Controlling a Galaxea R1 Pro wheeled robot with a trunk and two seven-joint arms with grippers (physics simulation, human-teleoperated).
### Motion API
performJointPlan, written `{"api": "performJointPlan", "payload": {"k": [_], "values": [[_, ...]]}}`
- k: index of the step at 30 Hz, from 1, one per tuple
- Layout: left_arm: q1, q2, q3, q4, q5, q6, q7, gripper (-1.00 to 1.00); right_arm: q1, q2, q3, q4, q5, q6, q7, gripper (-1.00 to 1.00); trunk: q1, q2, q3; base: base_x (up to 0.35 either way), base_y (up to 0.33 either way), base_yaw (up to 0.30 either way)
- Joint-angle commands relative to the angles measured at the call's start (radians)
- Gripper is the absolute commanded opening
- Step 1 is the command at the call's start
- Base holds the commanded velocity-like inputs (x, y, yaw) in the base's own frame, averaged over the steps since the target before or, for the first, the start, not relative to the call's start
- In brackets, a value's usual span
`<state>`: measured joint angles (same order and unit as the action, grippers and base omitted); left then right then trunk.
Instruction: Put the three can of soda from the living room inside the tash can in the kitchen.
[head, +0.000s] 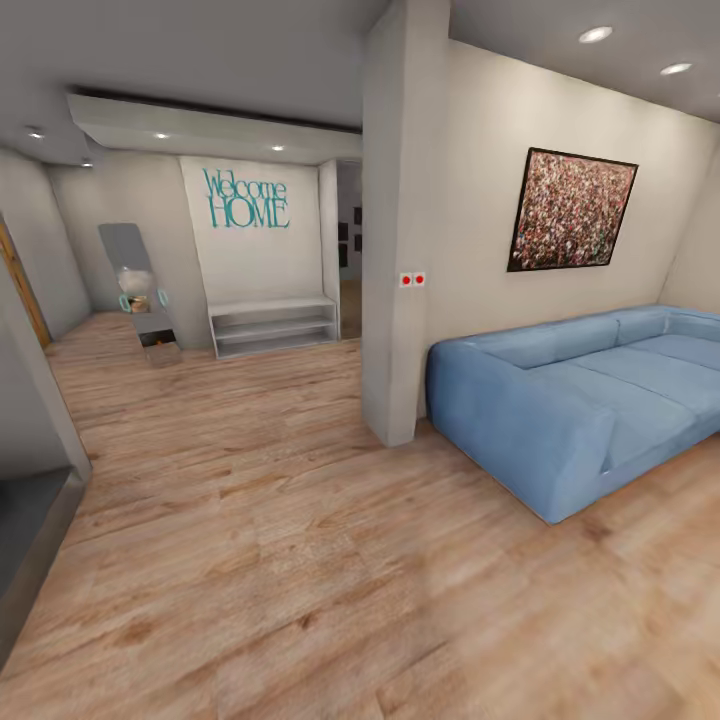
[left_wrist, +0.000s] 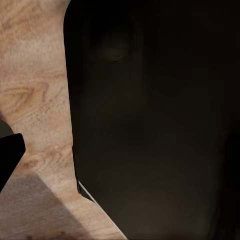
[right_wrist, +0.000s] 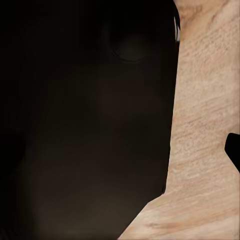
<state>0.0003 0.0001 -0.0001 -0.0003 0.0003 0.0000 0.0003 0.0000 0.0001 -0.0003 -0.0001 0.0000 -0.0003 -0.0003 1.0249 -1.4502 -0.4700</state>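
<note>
Wood-plank floor (head: 300, 560) nearest; blue sofa (head: 580, 390) right, pillar (head: 395, 250) between; tool states untellable.

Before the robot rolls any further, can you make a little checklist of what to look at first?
1. Floor ahead free: ok, bare wood floor in front.
2. Blue sofa out of the way: ok, it sits off to the right.
3. Pillar spotted: ok, open passage on its left.
4. Soda cans found: not ok, none spotted yet.
5. Pincers empty: cannot tell, both wrist views are mostly dark.
</note>
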Motion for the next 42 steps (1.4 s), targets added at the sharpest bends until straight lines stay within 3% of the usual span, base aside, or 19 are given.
{"api": "performJointPlan", "payload": {"k": [1, 3, 23, 33, 38, 42], "values": [[0.006, 0.006, 0.0, -0.003, 0.003, 0.0, 0.003, 1.0, -0.006, 0.006, -0.002, -0.006, 0.0, -0.002, -0.003, 1.0, 0.0, 0.0, 0.0, 0.0, 0.0, 0.0], [0.016, 0.017, 0.0, -0.003, 0.003, 0.0, 0.002, 1.0, -0.017, 0.011, -0.003, -0.016, 0.0, -0.003, -0.002, 1.0, 0.0, 0.0, 0.0, 0.0, 0.0, 0.0], [0.018, 0.025, 0.001, -0.007, 0.0, -0.001, 0.001, 1.0, -0.045, 0.0, 0.0, -0.026, 0.001, -0.001, -0.001, 1.0, 0.0, 0.0, 0.0, 0.0, 0.0, 0.0], [0.016, 0.029, 0.003, -0.066, 0.004, -0.002, 0.001, 1.0, -0.053, -0.004, 0.0, -0.084, 0.002, 0.01, 0.0, 1.0, 0.0, 0.0, 0.0, 0.0, 0.0, 0.0], [0.012, 0.031, 0.011, -0.106, 0.033, 0.0, 0.001, 1.0, -0.053, -0.009, 0.0, -0.153, 0.002, 0.012, 0.0, 1.0, 0.0, 0.0, 0.0, 0.0, 0.0, 0.0], [-0.001, 0.034, 0.015, -0.16, 0.084, 0.001, -0.005, 1.0, -0.067, -0.011, 0.001, -0.209, 0.002, 0.013, -0.001, 1.0, 0.0, 0.0, 0.0, 0.0, 0.0, 0.0]]}}
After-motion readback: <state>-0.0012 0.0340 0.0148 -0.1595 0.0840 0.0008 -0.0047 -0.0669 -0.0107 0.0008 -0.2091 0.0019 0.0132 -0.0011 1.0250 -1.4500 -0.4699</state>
